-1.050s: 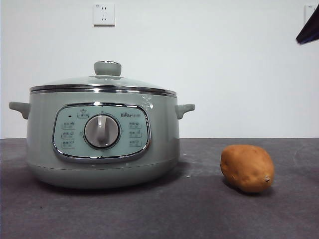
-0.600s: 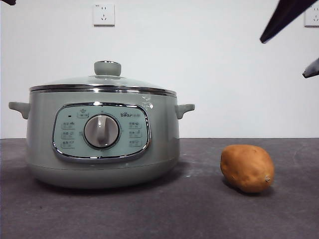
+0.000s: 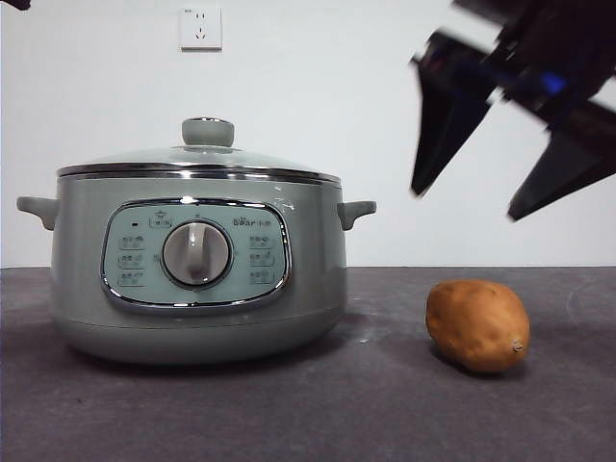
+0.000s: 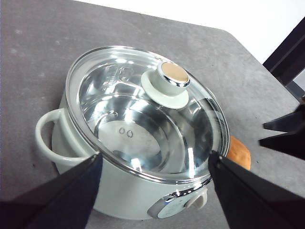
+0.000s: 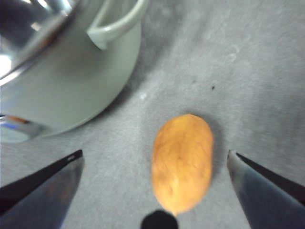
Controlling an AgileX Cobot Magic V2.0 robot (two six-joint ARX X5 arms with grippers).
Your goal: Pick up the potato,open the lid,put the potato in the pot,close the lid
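The right gripper [image 3: 464, 205] has dropped from the top corner to hang spread wide above the potato [image 3: 477, 324], which lies on the table [image 3: 385, 404] beside the pot [image 3: 197, 265]. The grab looks about to begin; the lid [image 3: 197, 159] is still on, the left gripper [image 4: 155, 167] splayed apart above it

Front cam low, level; wrist cams look down (all share pot [image 3: 197, 265]).

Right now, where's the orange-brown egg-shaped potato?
In the front view the orange-brown egg-shaped potato lies on the dark grey table, apart from the sage-green electric pot, beneath the open right gripper.
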